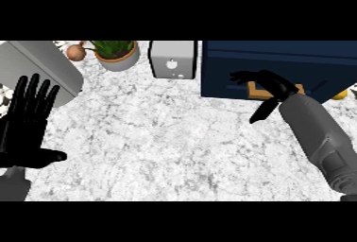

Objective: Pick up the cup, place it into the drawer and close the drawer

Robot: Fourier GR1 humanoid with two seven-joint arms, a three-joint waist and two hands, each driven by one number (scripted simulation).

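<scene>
item: right hand [268, 85] — reaching over the front of the dark blue drawer unit [279, 66] at the far right of the desk [174, 137]. its fingers spread and part-curled, thumb hanging down over the marble; you cannot tell from this view whether they close on anything, so treat its state as undetermined.

item: cup — not plainly visible. an orange-tan shape [261, 92] shows just under the right hand against the blue front; it may be the cup or a fitting of the drawer, and you cannot tell which. a small yellow-orange object [340, 96] sits at the right edge beside the blue unit, also unidentified.

item: left hand [28, 123] — at the left edge, fingers straight and up, apart, holding nothing; resting.

item: other stock on the desk — potted plant [116, 54] at the back, a small brown object [75, 53] just left of it, a white box-like appliance [173, 59] between plant and drawer unit, a grey slab [42, 66] at far left.

status, as a judgement: the work appears to sit at the drawer, somewhere around pushing it closed. whether the cup is in, you cannot confirm here. closing the drawer looks already done.
</scene>
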